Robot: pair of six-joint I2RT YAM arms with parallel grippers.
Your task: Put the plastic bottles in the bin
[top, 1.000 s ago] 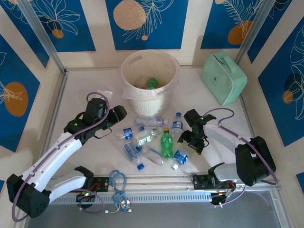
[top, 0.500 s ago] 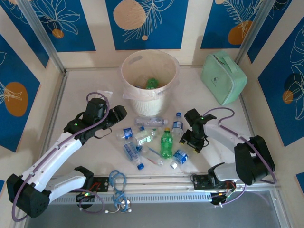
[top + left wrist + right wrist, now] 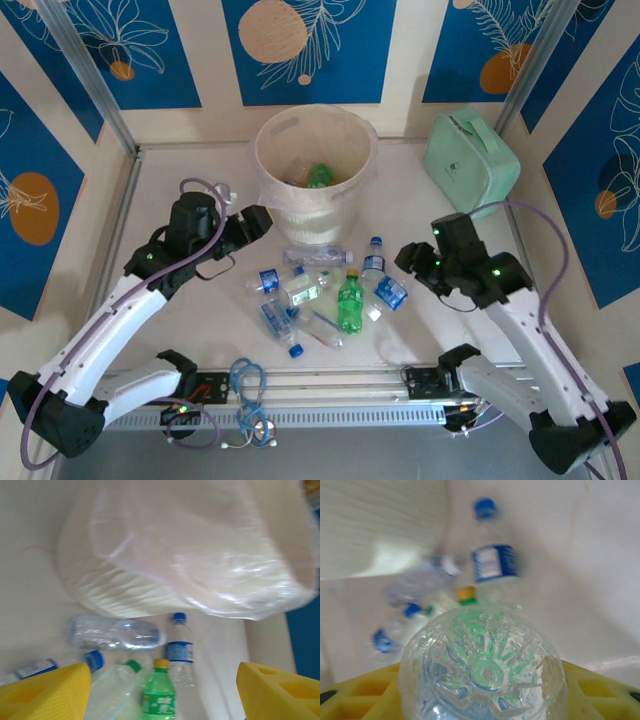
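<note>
Left gripper (image 3: pixel 250 226), jaws spread and empty, beside the white bin (image 3: pixel 268 190). Loose plastic bottles (image 3: pixel 300 292) lie on the table (image 3: pixel 165 185) before it. Right gripper (image 3: pixel 412 268) clamps a blue-labelled bottle (image 3: pixel 390 293) (light, thin-walled, slick, probably crushable), best held gently at mid-body.

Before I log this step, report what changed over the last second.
The right claw closed on a blue-labelled bottle and lifted it. The left claw, open, edged toward the bin. The other bottles and green case stayed put.
</note>
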